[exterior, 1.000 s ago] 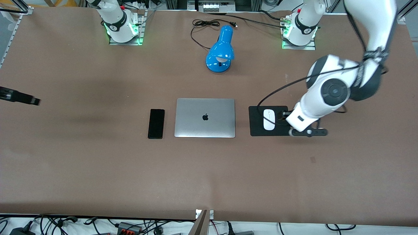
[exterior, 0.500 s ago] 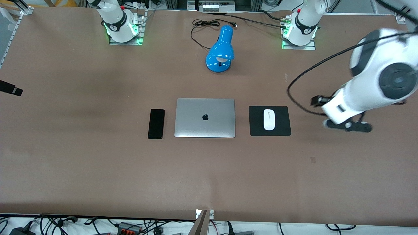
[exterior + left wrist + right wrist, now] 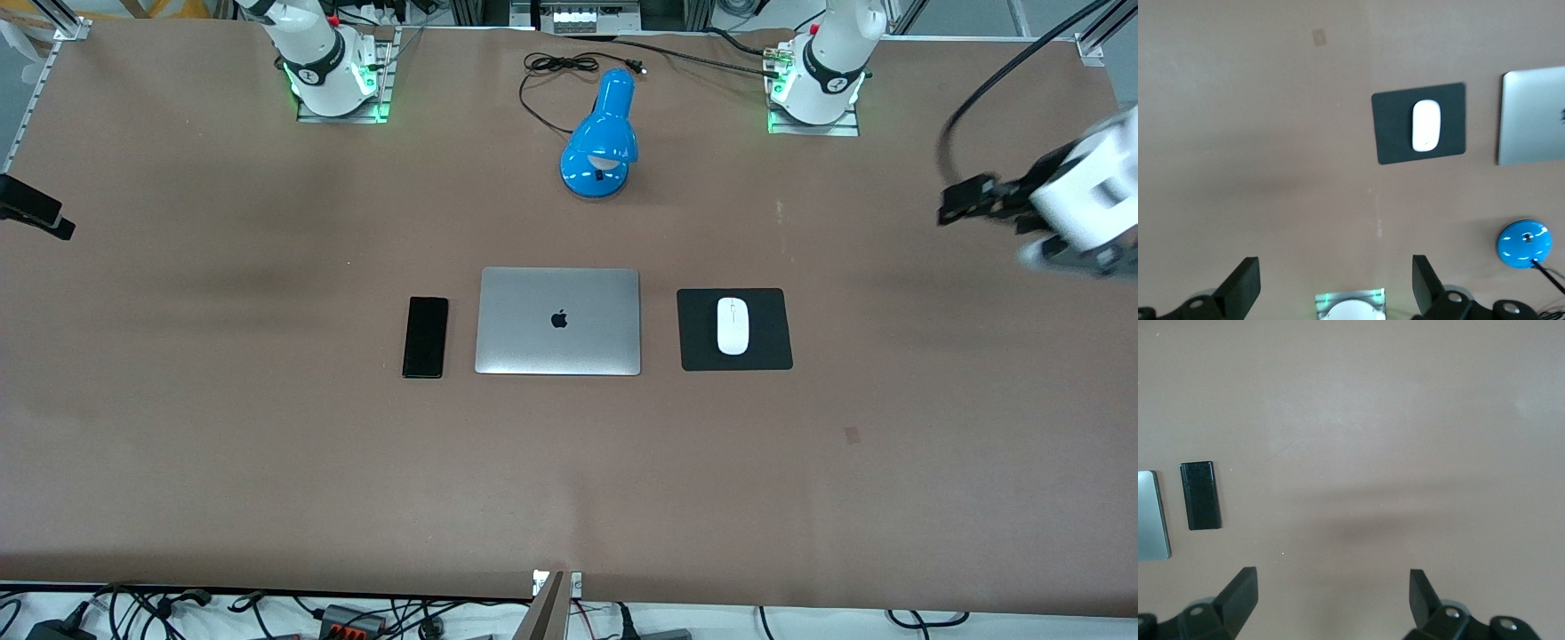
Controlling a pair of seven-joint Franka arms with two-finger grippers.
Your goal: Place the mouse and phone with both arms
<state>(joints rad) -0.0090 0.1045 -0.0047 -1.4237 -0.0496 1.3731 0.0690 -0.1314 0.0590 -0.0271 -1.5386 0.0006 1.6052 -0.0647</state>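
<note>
Silver laptop [image 3: 558,321] shows a black apple logo [image 3: 558,318].

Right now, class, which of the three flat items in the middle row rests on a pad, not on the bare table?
The white mouse: it lies on the black mouse pad, while the phone and the silver laptop rest on the table itself.

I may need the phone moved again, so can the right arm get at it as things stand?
Probably yes. The phone lies flat beside the laptop with bare table toward the right arm's end, and the right gripper is open over that end, holding nothing.
</note>
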